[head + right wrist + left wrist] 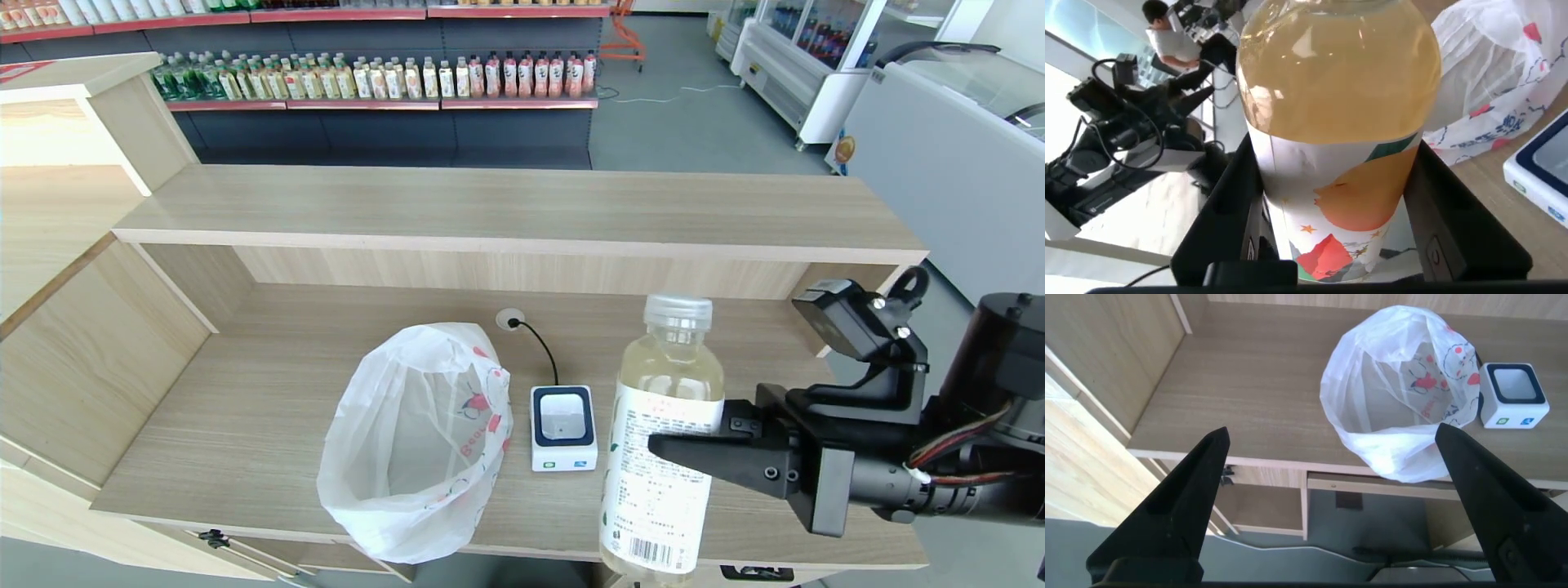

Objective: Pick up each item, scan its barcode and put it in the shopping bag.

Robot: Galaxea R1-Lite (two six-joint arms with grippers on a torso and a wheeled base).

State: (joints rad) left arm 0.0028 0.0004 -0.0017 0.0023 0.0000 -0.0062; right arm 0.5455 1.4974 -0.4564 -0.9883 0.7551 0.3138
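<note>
My right gripper (694, 449) is shut on a clear bottle (663, 433) of pale yellow drink with a white label and a barcode near its base. The bottle is held tilted above the counter's front right, just right of the white barcode scanner (562, 427). In the right wrist view the bottle (1339, 139) sits clamped between the two black fingers (1229, 220). A white plastic shopping bag (416, 437) stands open left of the scanner. My left gripper (1331, 506) hangs open off the counter's front edge, with the bag (1400, 388) and scanner (1512, 394) beyond it.
The wooden counter (245, 408) has a raised back shelf (522, 208) and a side wall on the left. A black cable (540, 343) runs from the scanner to a hole in the counter. Store shelves of bottles and freezers stand behind.
</note>
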